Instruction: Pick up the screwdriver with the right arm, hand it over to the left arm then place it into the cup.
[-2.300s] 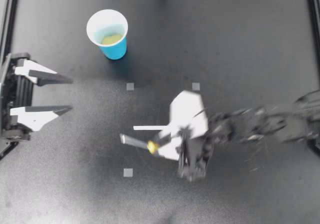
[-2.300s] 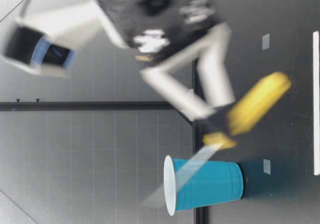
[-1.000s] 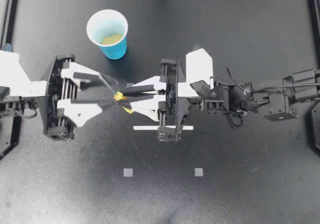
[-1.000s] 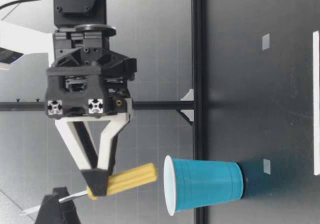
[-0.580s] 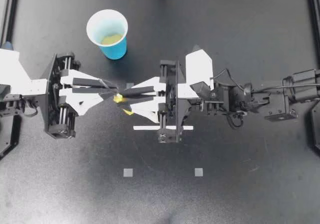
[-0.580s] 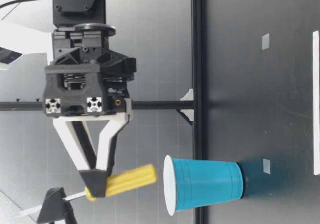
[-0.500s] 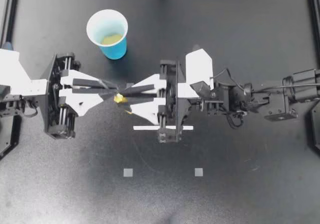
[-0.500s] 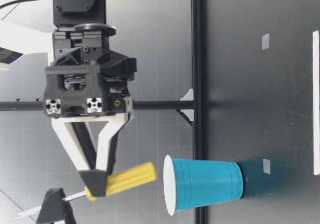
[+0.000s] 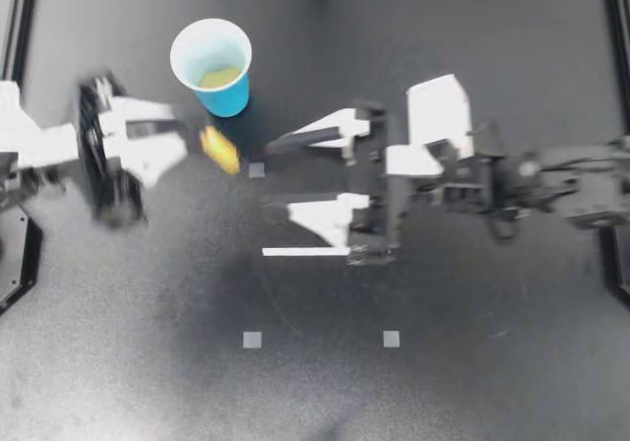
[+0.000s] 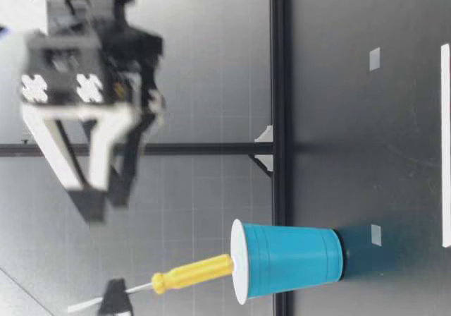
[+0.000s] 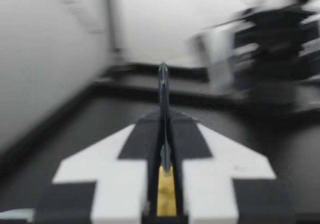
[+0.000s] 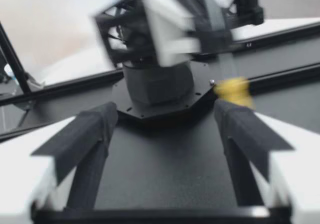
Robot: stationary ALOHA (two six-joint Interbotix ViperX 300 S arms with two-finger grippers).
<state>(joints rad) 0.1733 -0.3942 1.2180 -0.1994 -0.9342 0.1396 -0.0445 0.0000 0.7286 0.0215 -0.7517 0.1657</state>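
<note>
Gripping one screwdriver (image 9: 220,150), left hand (image 9: 182,144), one cup (image 9: 229,96)

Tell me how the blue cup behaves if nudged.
The blue cup looks thin-walled and light, so a nudge would probably slide it. It stands upright on a base narrower than its rim, so a knock from the screwdriver near the rim might tip it.

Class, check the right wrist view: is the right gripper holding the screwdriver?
No, my right gripper is open with nothing between its fingers; the screwdriver sits ahead of them.
</note>
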